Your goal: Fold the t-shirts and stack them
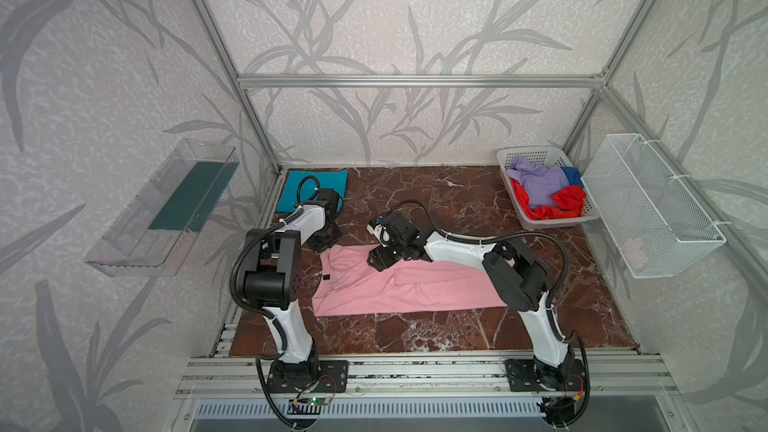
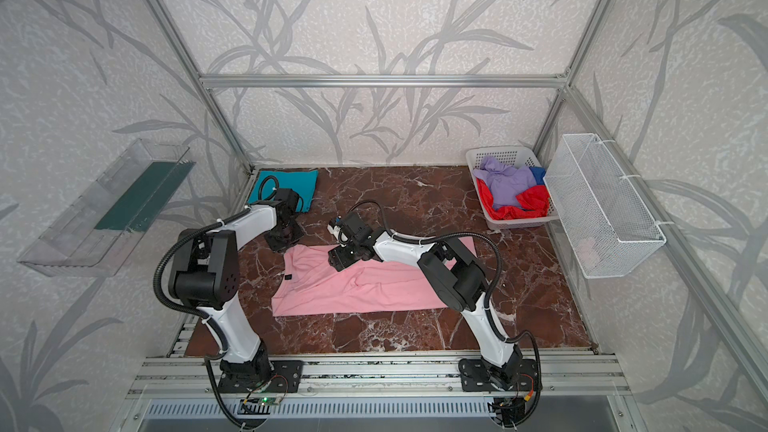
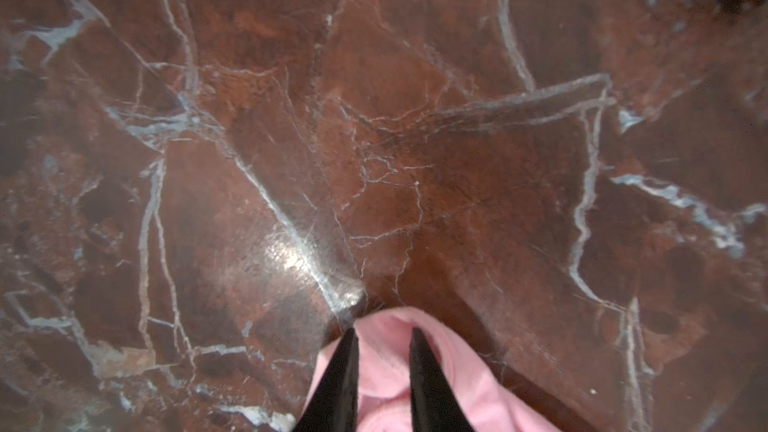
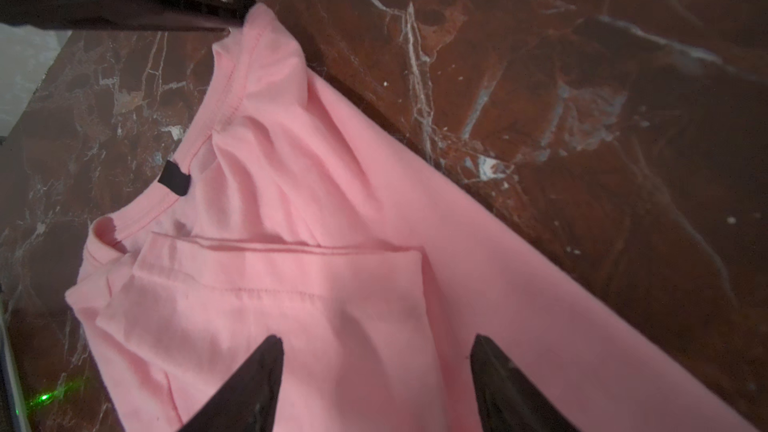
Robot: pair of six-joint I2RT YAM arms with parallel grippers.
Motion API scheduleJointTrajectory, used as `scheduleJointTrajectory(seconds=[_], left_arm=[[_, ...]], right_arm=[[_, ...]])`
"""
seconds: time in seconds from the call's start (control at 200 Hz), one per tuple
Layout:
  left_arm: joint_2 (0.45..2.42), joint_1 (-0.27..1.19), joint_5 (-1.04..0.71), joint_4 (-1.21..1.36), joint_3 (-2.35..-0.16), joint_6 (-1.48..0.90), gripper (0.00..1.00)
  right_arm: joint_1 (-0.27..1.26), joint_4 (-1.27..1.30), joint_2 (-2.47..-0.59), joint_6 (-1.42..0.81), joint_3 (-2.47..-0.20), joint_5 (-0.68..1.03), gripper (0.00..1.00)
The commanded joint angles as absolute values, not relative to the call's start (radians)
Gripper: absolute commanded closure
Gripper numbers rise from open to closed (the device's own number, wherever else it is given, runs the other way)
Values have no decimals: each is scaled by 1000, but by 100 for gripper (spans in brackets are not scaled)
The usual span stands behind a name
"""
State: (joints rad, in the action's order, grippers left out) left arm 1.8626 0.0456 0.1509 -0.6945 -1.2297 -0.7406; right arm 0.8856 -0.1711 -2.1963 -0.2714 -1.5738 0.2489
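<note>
Red-brown marble tabletop point(image 1: 436, 193), leaf-papered walls point(image 1: 374, 14); left pincer point(image 3: 383, 331) pinches pink t-shirt point(image 1: 415, 288); right pincer point(image 4: 378, 338) spread.

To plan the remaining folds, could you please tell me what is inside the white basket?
A crumpled lavender t-shirt lies over a red t-shirt, a blue t-shirt beside it; whatever lies beneath them is covered.

no readable text on anything here
</note>
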Motion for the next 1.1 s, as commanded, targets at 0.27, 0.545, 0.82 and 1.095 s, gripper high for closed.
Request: scheduleJointTrajectory(seconds=[0.27, 0.545, 0.82, 1.095], left_arm=[[1901, 3, 146, -690, -1248, -753, 100], [1900, -15, 138, -680, -1230, -750, 100], [1887, -16, 135, -679, -1216, -753, 100], [1859, -17, 123, -692, -1218, -756, 100]], right_arm=[[915, -175, -2176, -267, -1571, 279, 88], [916, -142, -2050, -262, -1390, 234, 98], [1005, -317, -2123, -70, -1614, 53, 89], [1015, -417, -2299, -55, -1859, 12, 75]])
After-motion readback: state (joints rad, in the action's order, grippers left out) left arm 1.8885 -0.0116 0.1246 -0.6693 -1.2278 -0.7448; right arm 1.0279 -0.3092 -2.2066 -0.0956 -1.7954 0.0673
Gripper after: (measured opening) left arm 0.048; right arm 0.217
